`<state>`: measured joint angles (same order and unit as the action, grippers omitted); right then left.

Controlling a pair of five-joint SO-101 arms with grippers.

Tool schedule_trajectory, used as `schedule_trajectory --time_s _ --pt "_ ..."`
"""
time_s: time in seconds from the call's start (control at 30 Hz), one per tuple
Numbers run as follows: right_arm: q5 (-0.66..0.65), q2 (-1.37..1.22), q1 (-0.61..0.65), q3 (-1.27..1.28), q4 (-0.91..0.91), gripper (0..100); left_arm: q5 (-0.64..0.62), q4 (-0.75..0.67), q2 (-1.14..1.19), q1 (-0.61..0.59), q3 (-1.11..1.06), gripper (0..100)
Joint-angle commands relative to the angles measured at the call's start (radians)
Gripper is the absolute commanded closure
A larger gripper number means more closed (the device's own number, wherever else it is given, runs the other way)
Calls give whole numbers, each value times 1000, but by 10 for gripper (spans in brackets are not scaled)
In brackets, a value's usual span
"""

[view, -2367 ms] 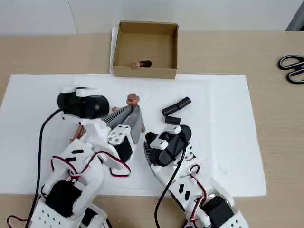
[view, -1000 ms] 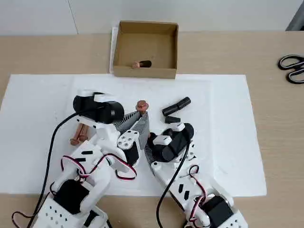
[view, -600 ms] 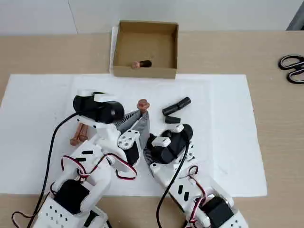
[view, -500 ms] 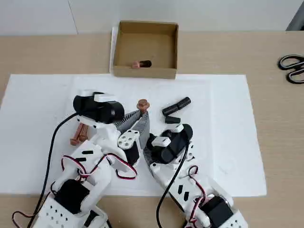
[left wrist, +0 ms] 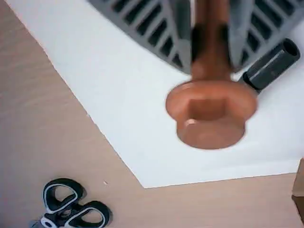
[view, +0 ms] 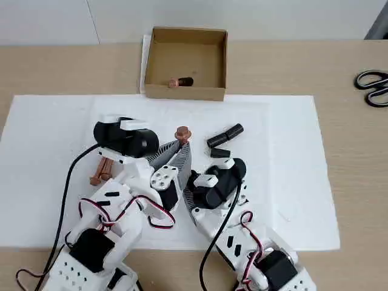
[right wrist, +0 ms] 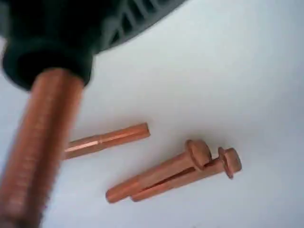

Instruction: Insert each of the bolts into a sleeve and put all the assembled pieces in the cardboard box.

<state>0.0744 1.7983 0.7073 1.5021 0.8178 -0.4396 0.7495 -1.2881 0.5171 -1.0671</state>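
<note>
Down and left of the cardboard box point(view: 200, 93), loose bolts point(view: 100, 169) lie on the white paper point(view: 291, 182). Straight below the box, the left pincer point(view: 177, 151) is closed on a copper bolt point(view: 182, 134). The right pincer point(right wrist: 52, 33) clamps a black sleeve point(right wrist: 33, 66) that meets the bolt's shaft. Two loose sleeves point(view: 225, 135) lie below the box's right corner.

Each bolt point(right wrist: 152, 175) is smooth coppery metal, each sleeve point(view: 225, 135) matt black, the box point(view: 185, 92) plain cardboard.

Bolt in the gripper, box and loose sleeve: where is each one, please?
bolt point(left wrist: 211, 111), left wrist view, on its head.
box point(view: 185, 92), high view, on its front wall.
sleeve point(left wrist: 270, 64), left wrist view, on its side.
</note>
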Motion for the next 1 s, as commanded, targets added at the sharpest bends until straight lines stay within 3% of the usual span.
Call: schedule_trajectory --time_s 0.0,0.53,0.8,0.97 --pt "11 15 7 -14 -30 995 2 -32 -9 3 36 994" --pt "11 15 7 -14 -30 995 2 -37 -9 5 -33 994" --pt "9 15 5 -14 -30 995 8 87 -14 3 -25 994" --pt "8 15 5 -14 -30 995 101 167 -14 5 -25 994"
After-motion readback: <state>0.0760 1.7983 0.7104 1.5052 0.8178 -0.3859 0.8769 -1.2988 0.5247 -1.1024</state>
